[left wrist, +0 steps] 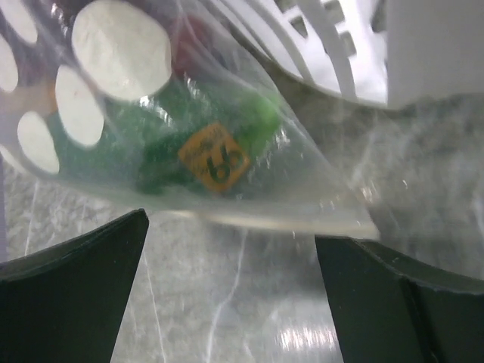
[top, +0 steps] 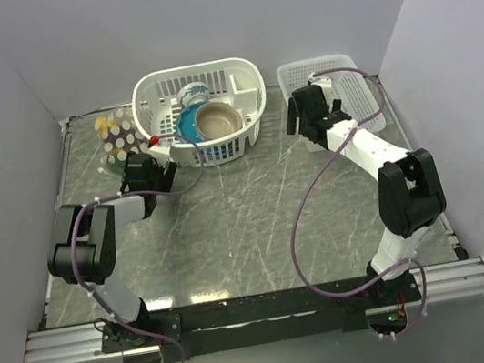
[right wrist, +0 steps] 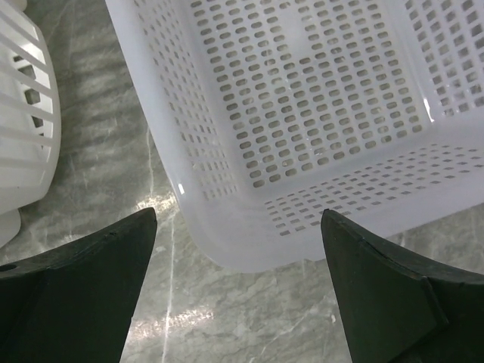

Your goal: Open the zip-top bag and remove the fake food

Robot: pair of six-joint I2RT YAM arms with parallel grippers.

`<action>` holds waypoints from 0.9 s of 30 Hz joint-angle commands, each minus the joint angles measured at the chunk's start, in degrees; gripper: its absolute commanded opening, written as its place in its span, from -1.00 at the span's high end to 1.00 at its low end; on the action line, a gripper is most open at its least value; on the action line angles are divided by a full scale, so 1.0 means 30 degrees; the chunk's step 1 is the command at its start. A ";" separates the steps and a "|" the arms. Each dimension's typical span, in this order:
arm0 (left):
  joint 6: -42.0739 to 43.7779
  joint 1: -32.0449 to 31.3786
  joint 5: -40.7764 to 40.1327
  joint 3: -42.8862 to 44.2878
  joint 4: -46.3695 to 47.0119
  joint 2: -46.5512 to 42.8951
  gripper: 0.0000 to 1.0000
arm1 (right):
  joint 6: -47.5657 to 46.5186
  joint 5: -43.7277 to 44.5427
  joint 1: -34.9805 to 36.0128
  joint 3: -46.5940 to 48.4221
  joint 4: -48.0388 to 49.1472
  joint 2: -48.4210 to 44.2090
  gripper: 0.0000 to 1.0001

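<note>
The zip-top bag, clear with pale round dots, lies at the back left of the table beside the big basket. In the left wrist view the bag fills the upper half, and green fake food with an orange sticker shows through the plastic. A reddish piece sits deeper inside. My left gripper is open just short of the bag's lower edge, with nothing between its fingers. My right gripper is open above the near corner of the flat mesh basket, far from the bag.
A white slatted basket at the back centre holds a blue bowl, a brown bowl and a patterned cup. A flat white mesh basket stands at the back right. Grey walls close in on both sides.
</note>
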 commanded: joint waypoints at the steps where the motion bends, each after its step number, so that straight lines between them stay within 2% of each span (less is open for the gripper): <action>1: 0.0690 -0.0023 -0.1541 0.1818 0.1876 0.1304 -0.94 | -0.0219 -0.0318 0.0151 0.0233 0.0492 0.0791 -0.92; 3: 0.0837 -0.0052 -0.2038 0.2461 0.1877 0.2005 -0.87 | -0.0219 -0.0319 0.0151 0.0436 0.0201 0.1257 -0.89; 6: 0.0896 -0.0023 -0.2626 0.3515 0.1294 0.2914 -0.64 | -0.0248 -0.0290 0.0180 0.0845 -0.0268 0.1960 -0.84; 7: 0.0925 0.0006 -0.2888 0.3752 0.1203 0.3150 -0.38 | -0.0335 -0.0290 0.0180 0.0992 -0.0385 0.2138 -0.82; 9: 0.0867 0.0035 -0.3182 0.4220 0.0912 0.3531 -0.04 | -0.0511 -0.0261 0.0151 0.1518 -0.0736 0.2663 -0.80; 10: 0.0924 0.0035 -0.3415 0.4310 0.0793 0.3620 0.42 | -0.0599 -0.0144 0.0180 0.1695 -0.0970 0.2841 -0.77; 12: 0.1013 0.0064 -0.3884 0.4311 0.0705 0.3592 0.87 | -0.0775 -0.0230 0.0151 0.2105 -0.1205 0.3251 -0.70; 13: 0.1013 0.0152 -0.4061 0.4166 0.0849 0.3417 0.98 | -0.0775 -0.0289 0.0180 0.2165 -0.1264 0.3311 -0.63; 19: 0.0633 0.0766 -0.3945 0.2555 -0.0406 0.0403 0.98 | -0.0221 -0.1255 0.0530 0.1025 -0.0885 0.2610 -0.33; 23: -0.0390 0.1060 -0.3623 0.2085 -0.3766 -0.2671 0.98 | 0.0278 -0.0907 0.1526 0.0000 -0.0971 0.1702 -0.24; 27: -0.1154 0.1090 -0.2688 0.1851 -0.7776 -0.7378 0.98 | 0.0923 -0.0554 0.2756 -0.1637 -0.1031 0.0212 -0.17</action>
